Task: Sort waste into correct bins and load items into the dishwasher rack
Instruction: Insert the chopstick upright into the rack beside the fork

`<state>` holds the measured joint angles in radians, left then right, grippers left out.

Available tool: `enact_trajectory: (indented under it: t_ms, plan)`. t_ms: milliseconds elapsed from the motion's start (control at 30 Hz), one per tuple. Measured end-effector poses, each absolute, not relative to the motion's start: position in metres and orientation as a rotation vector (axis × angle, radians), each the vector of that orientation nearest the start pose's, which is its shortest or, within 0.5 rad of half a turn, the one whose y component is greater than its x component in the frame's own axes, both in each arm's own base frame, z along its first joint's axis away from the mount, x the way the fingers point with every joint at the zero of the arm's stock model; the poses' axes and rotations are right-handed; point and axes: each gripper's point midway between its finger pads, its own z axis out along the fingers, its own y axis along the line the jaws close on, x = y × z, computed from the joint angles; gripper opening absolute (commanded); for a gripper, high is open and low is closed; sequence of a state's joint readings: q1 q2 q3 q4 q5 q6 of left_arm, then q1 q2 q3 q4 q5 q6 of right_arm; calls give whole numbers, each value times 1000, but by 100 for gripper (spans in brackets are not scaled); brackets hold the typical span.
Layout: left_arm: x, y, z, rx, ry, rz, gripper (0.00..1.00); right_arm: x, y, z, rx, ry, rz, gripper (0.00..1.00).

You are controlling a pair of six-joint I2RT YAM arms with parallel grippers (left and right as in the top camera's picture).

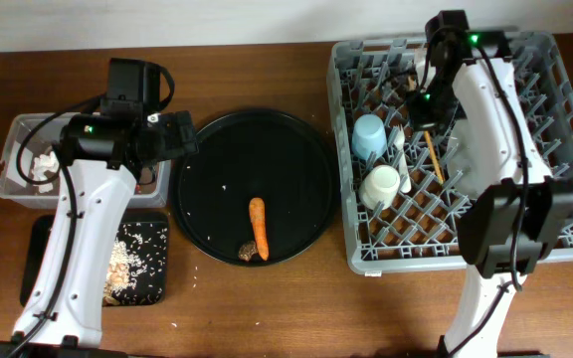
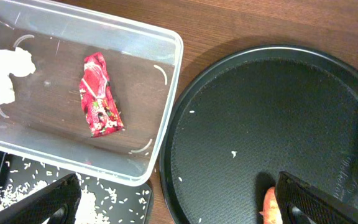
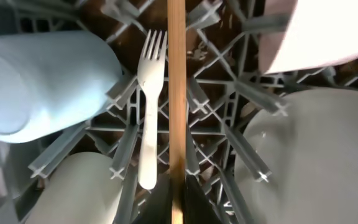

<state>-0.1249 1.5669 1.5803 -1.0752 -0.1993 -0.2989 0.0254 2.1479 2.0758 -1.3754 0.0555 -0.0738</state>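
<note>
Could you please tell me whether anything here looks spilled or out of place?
A few stray rice grains dot the round black tray, where the carrot and small brown lump also lie unsorted.

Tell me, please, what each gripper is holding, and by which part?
The right gripper pinches the wooden chopstick near its middle; the left gripper is open, holding nothing.

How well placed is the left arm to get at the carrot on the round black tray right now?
Probably yes. The left gripper hangs open at the left edge of the round black tray, and the carrot lies bare on it, with only a small brown lump beside its lower end.
</note>
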Motion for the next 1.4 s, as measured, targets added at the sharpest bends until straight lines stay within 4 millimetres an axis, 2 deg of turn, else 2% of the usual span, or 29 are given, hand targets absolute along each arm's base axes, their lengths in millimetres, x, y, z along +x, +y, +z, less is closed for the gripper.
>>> enact_trajectory:
  t_ms: [100,167,333,567,700,833,867,900,933,967,1000,1067,1267,1400]
  plan:
    - [383,-14,229,-293,2585,112,99,442,2,105,-148,3039,-87,4]
    - [383,-14,229,-293,2585,112,99,443,7,100,-151,3035,-44,4]
    - [383,-14,229,-293,2585,112,99,447,20,101,-156,3016,74,4]
    - [383,-14,229,-293,2585,112,99,455,15,101,-41,2986,30,6]
    - [383,-14,229,-293,2585,112,99,455,8,101,-25,2986,-31,27]
    - [383,-14,229,-293,2585,112,99,455,7,103,-18,2987,-35,26]
    - [383,-14,229,-293,2585,112,99,456,7,111,-18,2980,-34,27]
    - [383,-14,229,-293,2584,111,99,459,7,127,-17,2962,-32,35]
    - [382,-14,229,-293,2586,112,99,458,9,167,-8,2924,-18,88]
    - [382,-14,229,-293,2587,112,99,457,9,203,-4,2868,-11,99]
    - [383,-14,229,-294,2584,111,99,458,9,226,-6,2820,-10,99]
    - [383,-14,229,-293,2584,111,99,461,9,250,-9,2753,-7,99]
    - [383,-14,229,-293,2584,111,99,461,9,250,-6,2752,-7,99]
    - [410,-17,248,-297,2451,66,99,461,9,250,-6,2755,-7,99]
